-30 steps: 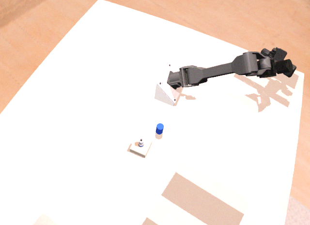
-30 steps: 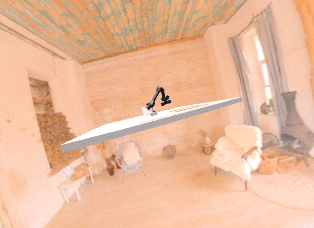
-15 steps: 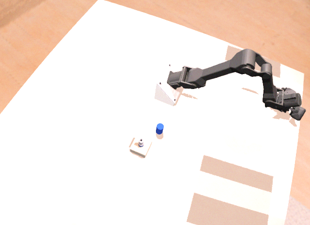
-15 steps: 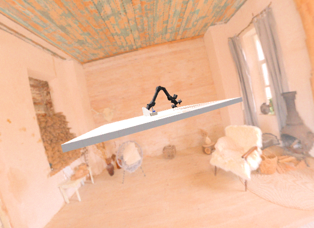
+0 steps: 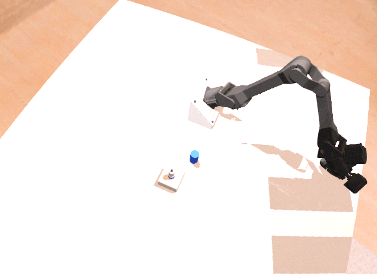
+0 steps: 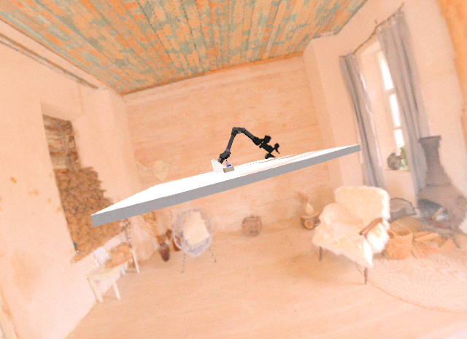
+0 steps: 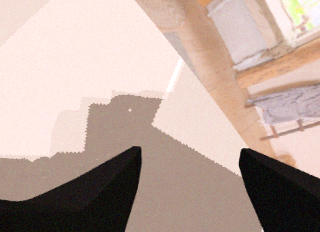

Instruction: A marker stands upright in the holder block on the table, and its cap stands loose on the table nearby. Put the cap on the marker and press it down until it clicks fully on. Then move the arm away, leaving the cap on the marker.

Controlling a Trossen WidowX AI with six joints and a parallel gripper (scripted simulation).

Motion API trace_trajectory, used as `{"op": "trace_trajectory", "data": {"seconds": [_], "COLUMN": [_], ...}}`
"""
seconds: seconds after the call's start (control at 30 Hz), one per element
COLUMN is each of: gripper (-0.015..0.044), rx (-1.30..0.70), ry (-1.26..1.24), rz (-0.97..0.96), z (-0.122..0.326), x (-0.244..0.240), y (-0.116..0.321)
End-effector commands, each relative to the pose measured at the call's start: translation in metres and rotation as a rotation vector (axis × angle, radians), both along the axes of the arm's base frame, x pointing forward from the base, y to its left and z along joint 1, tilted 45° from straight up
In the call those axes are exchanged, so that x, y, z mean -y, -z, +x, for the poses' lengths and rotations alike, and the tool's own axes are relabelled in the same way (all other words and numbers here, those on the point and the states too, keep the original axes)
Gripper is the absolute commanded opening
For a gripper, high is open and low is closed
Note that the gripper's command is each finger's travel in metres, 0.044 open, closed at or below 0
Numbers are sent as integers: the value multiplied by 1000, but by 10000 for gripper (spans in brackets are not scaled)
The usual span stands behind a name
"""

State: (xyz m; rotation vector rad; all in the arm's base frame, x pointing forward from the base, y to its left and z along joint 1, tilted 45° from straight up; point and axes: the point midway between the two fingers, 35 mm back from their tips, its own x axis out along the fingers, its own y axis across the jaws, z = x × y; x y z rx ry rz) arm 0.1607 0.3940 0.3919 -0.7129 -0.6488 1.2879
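the short blue cylinder cap [image 5: 194, 157] stands upright on the white table top [image 5: 91, 128], its lighter blue top face turned up. just beside it, toward the near-left in the top view, sits the small pale square holder block [image 5: 169, 180], and in it stands the little white and grey marker [image 5: 171, 174], upright too, with its tip bare. cap and block are near each other but apart, not touching.

the dark parallel-jaw gripper [image 5: 350, 174] is well apart from both, close to the right edge of the table, at the end of the grey jointed arm [image 5: 267, 79] that bends back from its base near the white wedge-shaped mount [image 5: 201, 115]. the black fingers are about half spread and nothing is between them; the wrist view shows only table surface, shadow and the table's edge in the gap.

the relation that matters: the cap lies far to the left of the fingers in the top view, across the table, and the wrist camera does not see it at all. the cap's long axis is vertical, so i judge the gripper must travel over, point down, and come with one finger on each side of the round wall. the opening looks wide enough, though this is hard to tell from here. nothing of the task is done yet.
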Motion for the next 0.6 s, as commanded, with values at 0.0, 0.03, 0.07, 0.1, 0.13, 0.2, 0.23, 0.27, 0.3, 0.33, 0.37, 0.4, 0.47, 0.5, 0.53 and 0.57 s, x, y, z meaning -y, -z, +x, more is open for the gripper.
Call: {"op": "trace_trajectory", "data": {"seconds": [0.0,0.03,0.07,0.1,0.13,0.2,0.23,0.27,0.3,0.33,0.37,0.4,0.47,0.5,0.53,0.57], "gripper": [252,252,252,252,252,252,252,252,252,252,252,252,252,252,252,252], "rx": [-48,-50,-63,-77,-92,-124,-141,-160,-175,-200,-231,-260,-321,-354,-388,-424], "ry": [148,182,213,244,274,335,364,394,413,446,483,509,558,581,604,625], "rz": [-28,-38,-62,-85,-108,-153,-175,-196,-188,-174,-169,-201,-263,-292,-320,-347], "z": [53,64,77,89,100,123,133,144,148,155,164,173,188,194,199,204], "x": [32,41,47,54,61,77,85,95,100,109,120,130,153,164,176,188], "y": [7,10,18,26,34,49,57,65,65,66,70,82,106,118,129,140]}}
